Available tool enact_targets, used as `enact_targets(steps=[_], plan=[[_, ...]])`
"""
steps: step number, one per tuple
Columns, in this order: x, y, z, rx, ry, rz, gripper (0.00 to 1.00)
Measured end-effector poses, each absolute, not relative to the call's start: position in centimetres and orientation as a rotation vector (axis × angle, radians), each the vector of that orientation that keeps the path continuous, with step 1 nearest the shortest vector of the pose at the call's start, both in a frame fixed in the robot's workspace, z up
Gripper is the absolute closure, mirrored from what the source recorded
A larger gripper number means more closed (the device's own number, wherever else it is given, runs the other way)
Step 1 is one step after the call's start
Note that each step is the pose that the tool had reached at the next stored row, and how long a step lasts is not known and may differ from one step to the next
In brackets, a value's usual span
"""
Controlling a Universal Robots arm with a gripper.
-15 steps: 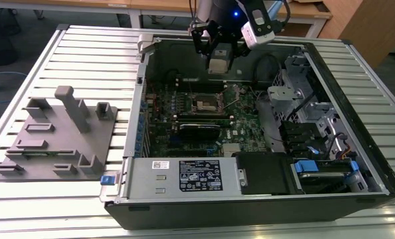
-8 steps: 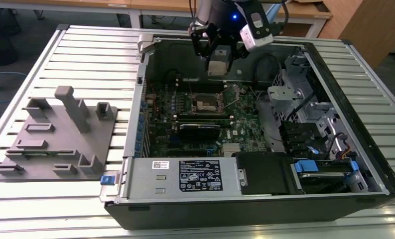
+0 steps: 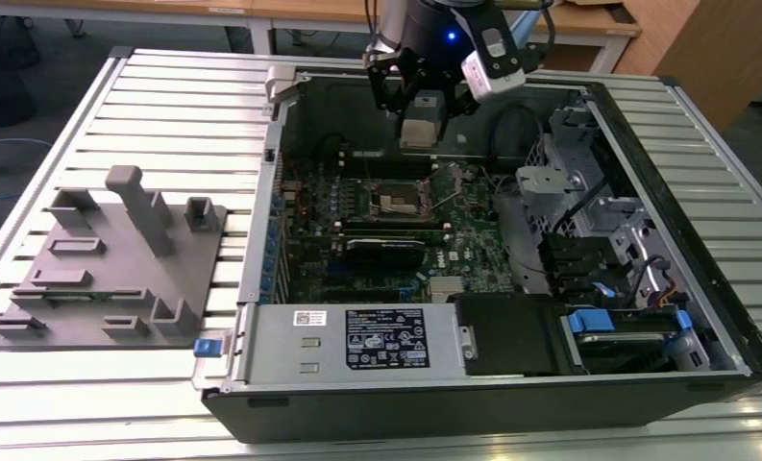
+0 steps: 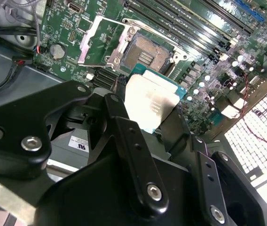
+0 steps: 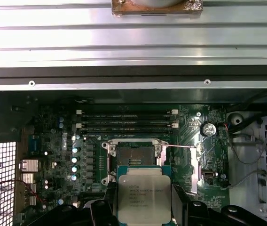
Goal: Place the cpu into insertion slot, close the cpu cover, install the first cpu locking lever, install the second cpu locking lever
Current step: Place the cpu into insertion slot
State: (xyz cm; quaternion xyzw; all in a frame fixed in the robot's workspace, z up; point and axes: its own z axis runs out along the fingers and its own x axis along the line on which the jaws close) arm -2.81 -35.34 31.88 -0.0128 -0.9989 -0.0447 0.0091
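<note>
In the exterior view, the gripper [image 3: 422, 123] is hanging over the open computer case [image 3: 688, 317], at about twelve o'clock from the insertion slot [image 3: 400, 200], and its fingers are pinching the cpu [image 3: 421, 133] clear of the motherboard [image 3: 355, 252]. The slot is sitting uncovered near the middle of the board, with the labelled power supply [image 3: 355, 341] lying at about six o'clock from it and the drive cage [image 3: 573, 192] at about three o'clock. A grey fixture plate [image 3: 111, 259] is resting on the slatted table [image 3: 176, 106] at nine o'clock from the case. In the second wrist view, the black fingers [image 4: 120, 120] of the gripper [image 4: 148, 115] are pressing on opposite edges of the cpu [image 4: 150, 100], whose silver top is facing the camera. Just beyond the chip, the insertion slot [image 4: 145, 54] is showing its gold-brown contact field, and the cpu cover [image 4: 90, 40] is standing swung open at the slot's left side. In the first wrist view, the gripper [image 5: 144, 207] is gripping the cpu [image 5: 144, 195] between two dark fingers [image 5: 106, 205]; the chip is hovering level, overlapping the near rim of the insertion slot [image 5: 134, 156] but not seated in it, and a thin lever wire [image 5: 180, 146] is jutting out beside the socket.
</note>
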Motion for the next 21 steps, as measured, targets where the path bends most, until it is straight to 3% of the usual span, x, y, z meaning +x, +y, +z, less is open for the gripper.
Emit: enact_targets(steps=[21], plan=[[-2.81,-35.34,31.49,-0.04,-3.12,-0.139,0.46]])
